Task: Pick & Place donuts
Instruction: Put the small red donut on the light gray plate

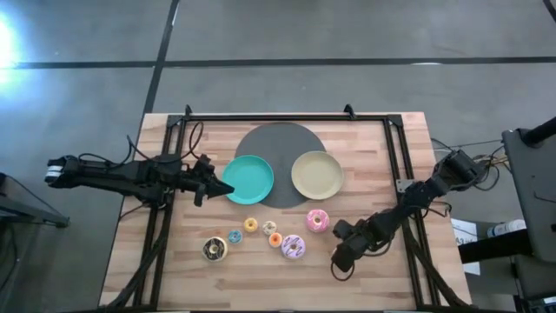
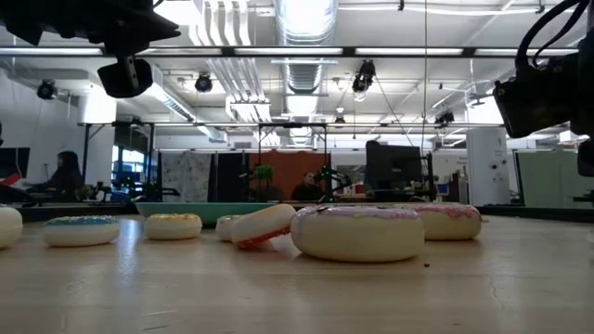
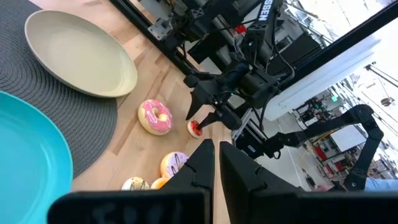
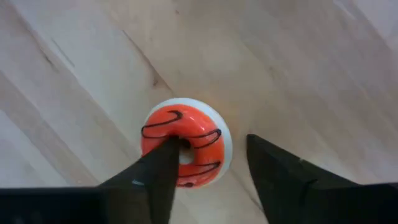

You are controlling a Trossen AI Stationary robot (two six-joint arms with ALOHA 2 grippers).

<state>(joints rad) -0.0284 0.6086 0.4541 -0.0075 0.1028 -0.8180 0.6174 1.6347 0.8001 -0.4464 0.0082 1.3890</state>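
Observation:
The red donut (image 4: 186, 142) lies flat on the wood under my right gripper (image 4: 212, 140), which is open and points down near the table's right near part (image 1: 339, 255). One finger is over the donut's hole and the other stands outside its rim. The other donuts sit in a loose row: chocolate (image 1: 215, 249), blue (image 1: 234, 236), yellow (image 1: 251, 225), cream with sprinkles, orange (image 1: 274, 238), lilac (image 1: 293, 248) and pink (image 1: 318, 221). The orange one (image 2: 264, 225) sits tilted. My left gripper (image 1: 226, 186) hovers shut by the teal plate's left rim. My right gripper comes at the red donut from above. One fingertip (image 4: 169, 152) is at the donut's hole (image 4: 185, 148). The other finger (image 4: 273, 168) stands outside the rim with a gap. The donut lies flat on the table. Whether the fingertip touches it, I cannot tell.
A teal plate (image 1: 250, 179) and a beige plate (image 1: 316, 174) rest on a dark round mat (image 1: 280, 139) at the table's middle far part. Black frame rails (image 1: 400, 165) run along the left, right and far sides. Bare wood (image 1: 261, 283) lies along the near edge.

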